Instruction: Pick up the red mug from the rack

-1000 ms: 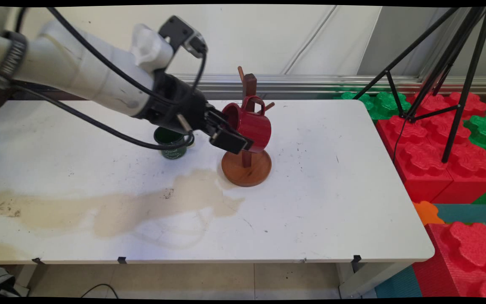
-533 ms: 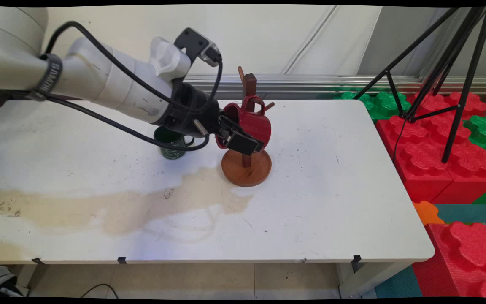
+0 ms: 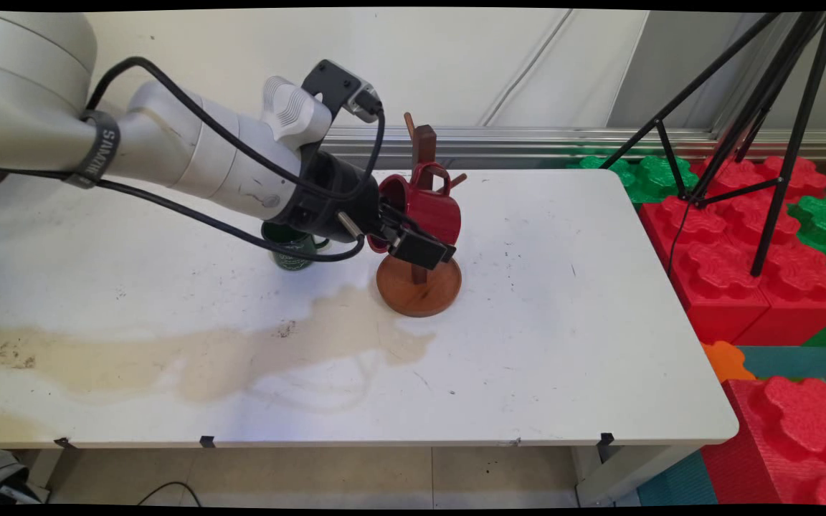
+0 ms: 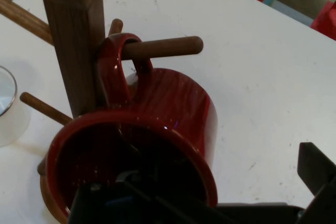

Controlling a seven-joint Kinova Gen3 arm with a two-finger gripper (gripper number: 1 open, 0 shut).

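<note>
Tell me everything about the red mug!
The red mug is glossy, dark red inside and out, like glazed ceramic. It hangs tipped on its side from the wooden mug tree, its loop handle threaded over a round peg against the square post. Its open mouth faces the gripper: one of the jaws reaches inside the mouth, the other sits outside the wall. It hangs above the tree's round base.

White rounded arm [image 3: 191,154], looped black cables [image 3: 191,215], black wrist, black claw [image 3: 413,240].

The green mug [image 3: 292,247] carries pale lettering too small to read.
</note>
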